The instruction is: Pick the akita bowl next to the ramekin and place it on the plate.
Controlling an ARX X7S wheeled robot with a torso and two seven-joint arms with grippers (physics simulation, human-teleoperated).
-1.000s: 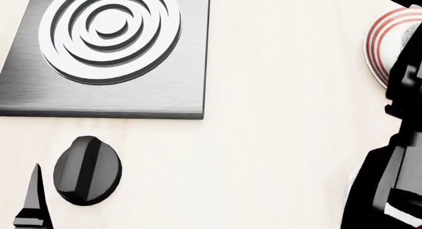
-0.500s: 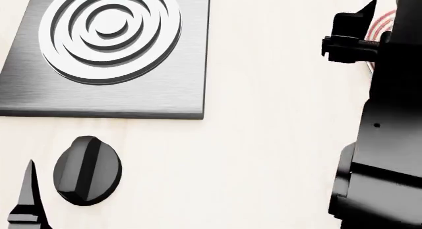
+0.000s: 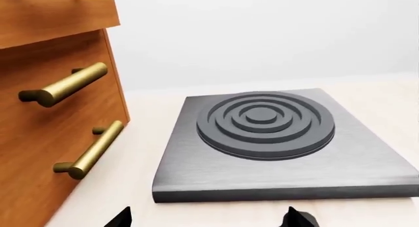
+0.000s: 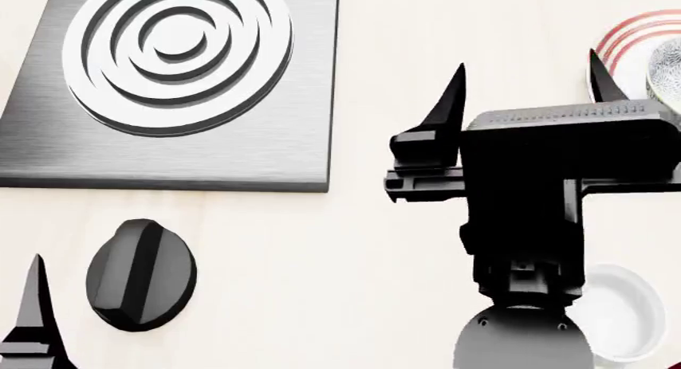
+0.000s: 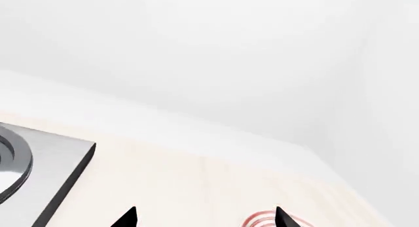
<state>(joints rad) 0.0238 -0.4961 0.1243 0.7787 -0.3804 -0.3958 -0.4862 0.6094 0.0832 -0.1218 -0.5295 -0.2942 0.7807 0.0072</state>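
The plate (image 4: pixel 623 36), white with red rings, lies at the far right edge of the head view. A sliver of grey-speckled rim (image 4: pixel 665 76) shows on it, apparently the akita bowl; the frame edge cuts off the remainder. The white ramekin (image 4: pixel 623 317) sits near the front right, partly behind my right arm. My right gripper (image 4: pixel 527 66) hovers open and empty left of the plate. In the right wrist view the right gripper (image 5: pixel 205 218) shows open, with the plate's red rings (image 5: pixel 258 220) by one fingertip. My left gripper (image 3: pixel 209 219) is open and empty, short of the burner.
A grey steel burner plate (image 4: pixel 171 90) with concentric rings fills the back left, and a black knob (image 4: pixel 140 273) lies in front of it. A wooden drawer cabinet (image 3: pixel 46 124) with brass handles stands beside the burner. A white wall backs the counter.
My right gripper has swung left off the plate and now shows whole, open. The ramekin, hidden before, has come into sight. The left fingertip has risen slightly higher in view.
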